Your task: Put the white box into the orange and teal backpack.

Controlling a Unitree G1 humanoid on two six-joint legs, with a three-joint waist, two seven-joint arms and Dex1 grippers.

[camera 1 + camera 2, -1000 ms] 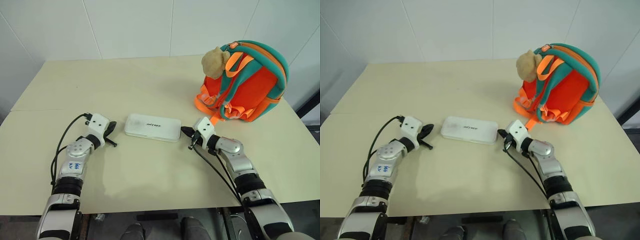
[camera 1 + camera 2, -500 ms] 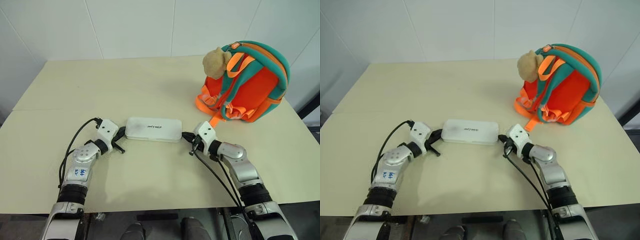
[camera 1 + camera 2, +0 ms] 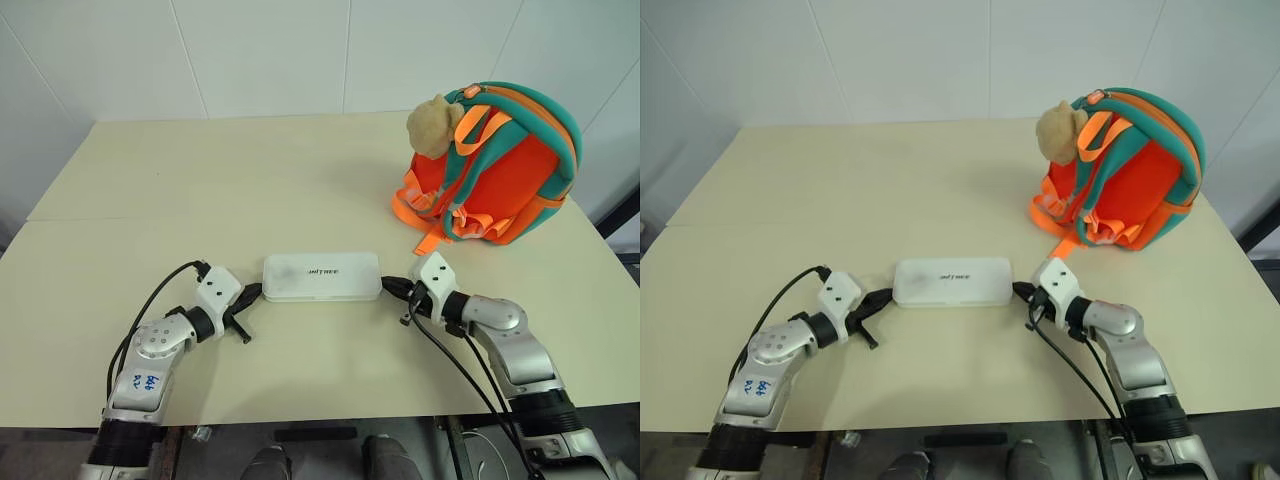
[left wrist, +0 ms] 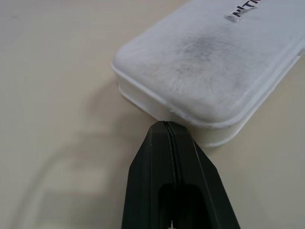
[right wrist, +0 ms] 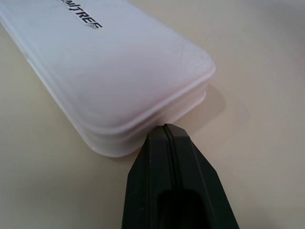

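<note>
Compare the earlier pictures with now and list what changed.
The left claw closed in on the flat white rectangular box: a second ago it stood off an end, now the shut left claw and shut right claw press their tips against its two short ends. Squeezed between them, the box slid toward the robot and turned square. The orange and teal backpack and beige table stayed put.

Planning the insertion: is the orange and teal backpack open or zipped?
Cannot tell. The orange and teal backpack stands upright, its strap side facing the camera; no opening shows.
</note>
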